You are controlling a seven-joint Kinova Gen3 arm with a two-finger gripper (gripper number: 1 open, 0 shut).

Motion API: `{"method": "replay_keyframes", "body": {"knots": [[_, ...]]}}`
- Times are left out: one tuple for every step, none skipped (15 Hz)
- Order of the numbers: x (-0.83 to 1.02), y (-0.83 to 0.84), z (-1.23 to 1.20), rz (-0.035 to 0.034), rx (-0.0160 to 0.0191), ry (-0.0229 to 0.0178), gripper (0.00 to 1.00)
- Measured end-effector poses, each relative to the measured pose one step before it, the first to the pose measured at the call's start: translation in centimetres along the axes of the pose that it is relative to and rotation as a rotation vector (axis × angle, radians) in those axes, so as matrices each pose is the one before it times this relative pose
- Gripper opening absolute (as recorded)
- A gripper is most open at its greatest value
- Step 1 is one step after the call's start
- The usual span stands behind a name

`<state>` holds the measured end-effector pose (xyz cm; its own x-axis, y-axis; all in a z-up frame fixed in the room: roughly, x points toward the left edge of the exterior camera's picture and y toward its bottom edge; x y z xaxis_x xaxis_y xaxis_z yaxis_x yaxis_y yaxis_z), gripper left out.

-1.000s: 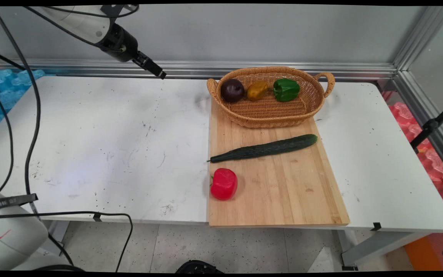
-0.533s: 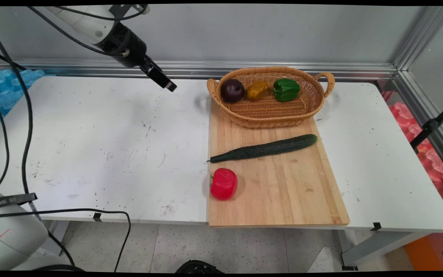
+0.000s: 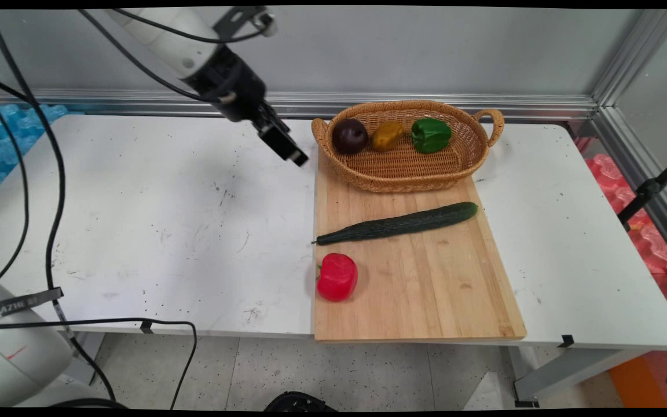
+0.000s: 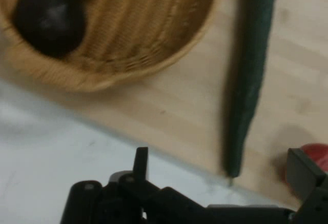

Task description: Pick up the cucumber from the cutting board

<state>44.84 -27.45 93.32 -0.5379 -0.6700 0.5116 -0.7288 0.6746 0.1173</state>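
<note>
My gripper hangs in the air over the table just left of the wicker basket, tilted down to the right. It is open and holds nothing; in the hand view its fingers stand wide apart around the gripper. The basket holds a dark purple fruit, a yellow-brown fruit and a green pepper. A long cucumber and a red pepper lie on the wooden board.
The board lies on the right half of the white table, with the basket on its far end. Black cables hang at the left. An aluminium rail runs along the wall behind the table.
The gripper has moved right and slightly up, from over the table's far left part toward the basket's left end. Nothing on the table has moved.
</note>
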Motion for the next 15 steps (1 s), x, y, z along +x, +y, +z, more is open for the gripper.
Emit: {"method": "replay_keyframes", "body": {"knots": [[0.702,0.914,0.734,0.01580,-0.01058,-0.00581,1.00],[0.775,0.839,0.846,0.01366,-0.00787,-0.00387,1.00],[0.645,0.666,0.742,0.00994,-0.00445,-0.00359,1.00],[0.757,0.736,0.973,0.00960,-0.00434,-0.00560,1.00],[0.663,0.593,0.915,0.00692,-0.00222,-0.00379,1.00],[0.768,0.652,1.166,0.00794,-0.00222,-0.00647,1.00],[0.730,0.601,1.170,0.00694,-0.00111,-0.00718,1.00],[0.614,0.485,1.064,0.00544,-0.00019,-0.00614,1.00],[0.675,0.511,1.245,0.00572,0.00093,-0.00764,1.00],[0.678,0.473,1.240,0.00609,0.00187,-0.00751,1.00],[0.587,0.363,1.068,0.00592,0.00282,-0.00634,1.00],[0.649,0.384,1.236,0.00624,0.00403,-0.00789,1.00],[0.563,0.320,1.078,0.00595,0.00398,-0.00748,1.00],[0.471,0.238,0.985,0.00381,0.00311,-0.00727,1.00],[0.499,0.238,1.081,0.00488,0.00437,-0.00881,1.00]]}}
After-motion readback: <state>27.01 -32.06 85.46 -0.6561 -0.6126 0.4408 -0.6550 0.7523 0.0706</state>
